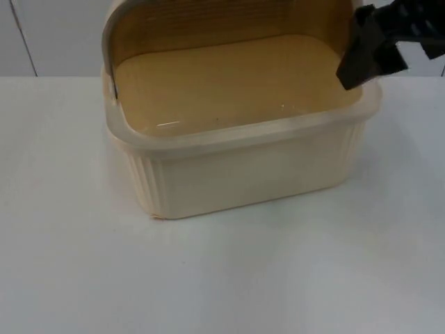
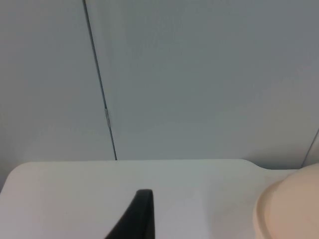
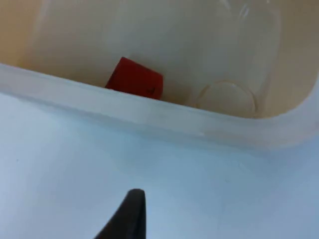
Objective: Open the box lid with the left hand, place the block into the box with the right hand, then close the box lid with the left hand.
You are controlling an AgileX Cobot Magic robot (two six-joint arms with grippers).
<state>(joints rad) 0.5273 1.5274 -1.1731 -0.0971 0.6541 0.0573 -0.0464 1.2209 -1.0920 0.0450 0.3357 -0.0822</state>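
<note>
Box (image 1: 243, 167), cream plastic with ribbed walls, sits on the white counter (image 1: 222, 278) toward the far edge, long axis running left-right in the top view, slightly skewed so its near left corner points toward the camera. Lid (image 1: 208, 21) stands raised at the back, leaning upright over the far rim, tan inner face toward the camera. Box mouth faces up, open. Left gripper (image 2: 144, 214): one black fingertip seen in the left wrist view, over bare counter near the far edge, the grey partition wall (image 2: 199, 74) ahead, a rounded cream corner of the box (image 2: 289, 209) just beside; can't tell how far its jaws are apart, nothing seen held. Block (image 3: 134, 78), red, lies inside the box on its floor, close to the near wall in the right wrist view, tilted a bit. Right gripper (image 1: 368, 52) hangs above the box's far right corner, over the rim; jaws' gap can't be told, no object visible in them.
</note>
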